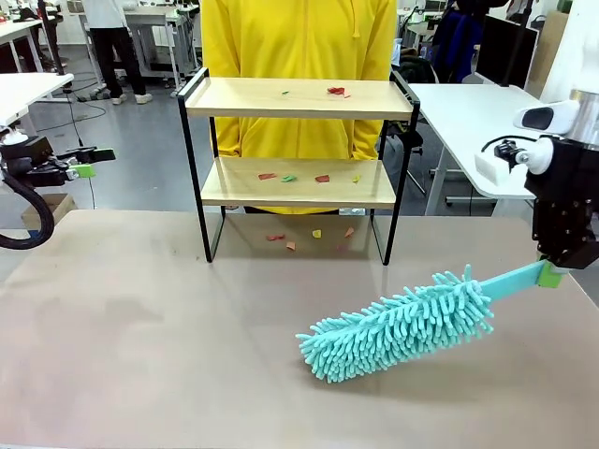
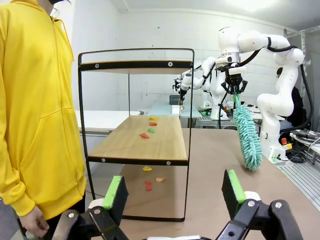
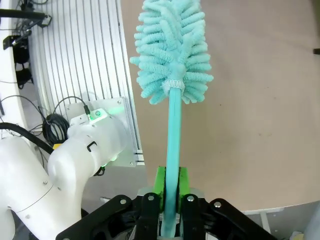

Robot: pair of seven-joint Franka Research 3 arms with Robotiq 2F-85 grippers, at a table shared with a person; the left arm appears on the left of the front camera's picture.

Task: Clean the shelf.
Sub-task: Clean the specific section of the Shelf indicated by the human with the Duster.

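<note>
From my front feed the shelf stands at 12 o'clock on the brown table, near its far edge, upright, with both boards level. Coloured paper scraps lie on the top board toward 2 o'clock. More lie along the lower board, and a few are on the table between the shelf's legs. A person in a yellow hoodie stands right behind the shelf.

At 4 o'clock from the shelf, well apart from it, I see a teal fluffy duster, head low over the table and handle rising toward 2 o'clock. I can't tell whether the head touches the table. The right gripper is clamped on the handle's end. On the right wrist feed the green pads squeeze the handle from both sides.

The left gripper hangs at 9 o'clock, off the table's left edge. On its own wrist feed the jaws stand wide apart with nothing between them, and the shelf is seen end-on ahead.
</note>
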